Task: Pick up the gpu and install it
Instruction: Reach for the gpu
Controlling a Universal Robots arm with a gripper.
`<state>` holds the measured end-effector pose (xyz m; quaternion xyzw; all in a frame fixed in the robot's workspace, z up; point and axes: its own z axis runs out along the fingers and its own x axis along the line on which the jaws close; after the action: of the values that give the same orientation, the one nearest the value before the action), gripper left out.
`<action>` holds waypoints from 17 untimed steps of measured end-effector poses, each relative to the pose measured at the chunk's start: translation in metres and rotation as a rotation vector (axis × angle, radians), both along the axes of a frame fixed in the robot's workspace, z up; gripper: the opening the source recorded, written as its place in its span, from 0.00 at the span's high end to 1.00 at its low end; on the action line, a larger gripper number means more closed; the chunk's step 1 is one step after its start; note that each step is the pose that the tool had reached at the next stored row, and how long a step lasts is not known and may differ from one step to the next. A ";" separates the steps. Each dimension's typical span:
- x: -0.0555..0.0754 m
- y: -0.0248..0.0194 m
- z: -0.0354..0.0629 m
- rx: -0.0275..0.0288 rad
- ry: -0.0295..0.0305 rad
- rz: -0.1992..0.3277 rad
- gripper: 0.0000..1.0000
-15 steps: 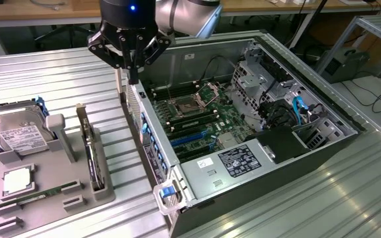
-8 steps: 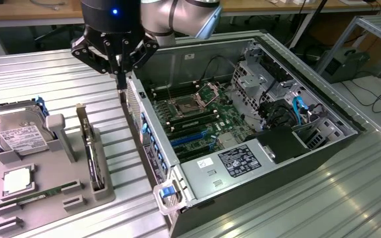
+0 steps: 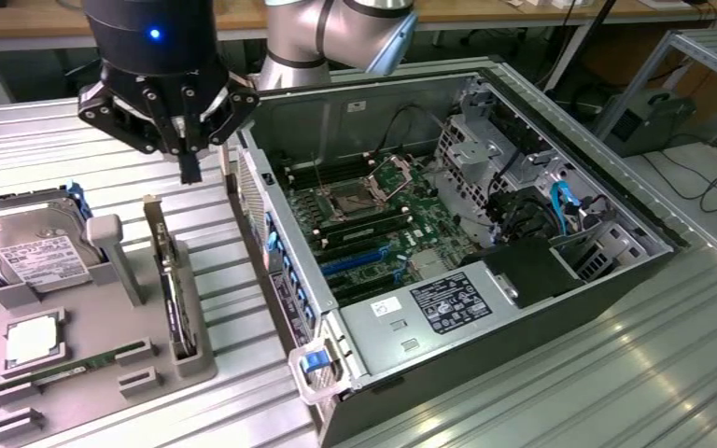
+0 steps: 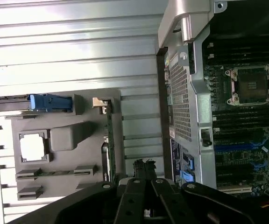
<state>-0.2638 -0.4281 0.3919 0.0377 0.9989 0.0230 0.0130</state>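
We see a slatted metal table (image 3: pixel 657 355) carrying an open computer case (image 3: pixel 346 117), lying on its side with its motherboard (image 3: pixel 384 224) exposed. Beside the case, toward the exterior view's left, lies a grey holder tray (image 3: pixel 97 327) with parts slotted into it. The gripper (image 3: pixel 190 173) hangs above the table near the tray's far end. We read its fingers as pressed together with nothing between them, and the wrist view shows the same at the gripper (image 4: pixel 144 167). The gpu (image 3: pixel 172 289) stands on edge in a slot on the side of the tray nearest the case, its pale bracket end pointing toward the gripper. The fingertips are near that end but clear of it. In the wrist view the gpu (image 4: pixel 109 140) shows as a thin green edge. Also in the tray we see a silver hard drive (image 3: pixel 35 252) standing in its cradle, a square processor chip (image 3: pixel 33 338) and a slim memory stick (image 3: pixel 72 369).
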 end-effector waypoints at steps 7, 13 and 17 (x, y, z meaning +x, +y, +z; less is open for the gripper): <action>-0.028 -0.0052 -0.0006 0.0009 -0.0002 0.000 0.89; -0.048 -0.0080 -0.0010 0.0024 -0.0002 0.001 0.89; -0.057 -0.0097 -0.0011 0.0026 -0.0001 0.001 0.89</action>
<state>-0.3206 -0.4378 0.3908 0.0374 0.9989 0.0243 0.0130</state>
